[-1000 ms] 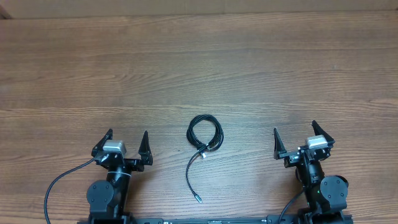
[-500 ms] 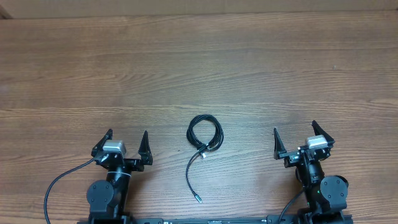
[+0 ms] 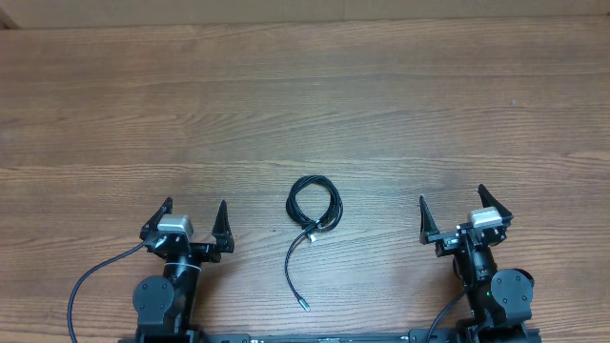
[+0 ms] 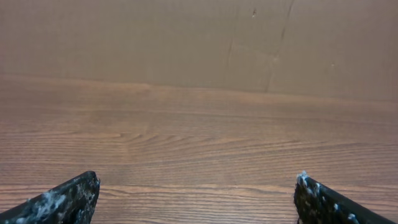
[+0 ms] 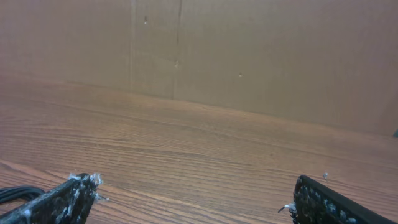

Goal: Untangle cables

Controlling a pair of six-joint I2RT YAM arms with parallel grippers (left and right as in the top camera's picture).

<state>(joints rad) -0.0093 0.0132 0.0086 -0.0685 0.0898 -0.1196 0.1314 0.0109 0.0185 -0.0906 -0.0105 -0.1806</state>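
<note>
Black cables [image 3: 314, 205] lay wound in a small, loose coil on the wooden table [image 3: 305, 86], midway between the two arms and touched by neither. One free end trailed out of the coil toward the robot, bending slightly to its left and finishing in a small plug [image 3: 303, 307] near the table's front edge, so the bundle's long axis ran roughly front to back.

The left hand [image 3: 195, 205] and the right hand [image 3: 452, 196] each stood with fingers spread wide and nothing between them, both pointing away from the robot and level with the coil's near side. The coil therefore sat inboard of each: to the right of the left hand, to the left of the right hand. A sliver of cord showed only at the lower left corner of the right wrist view.

Judged from overhead, the left hand was marginally nearer the coil and the trailing end, though either could reach in sideways.
</note>
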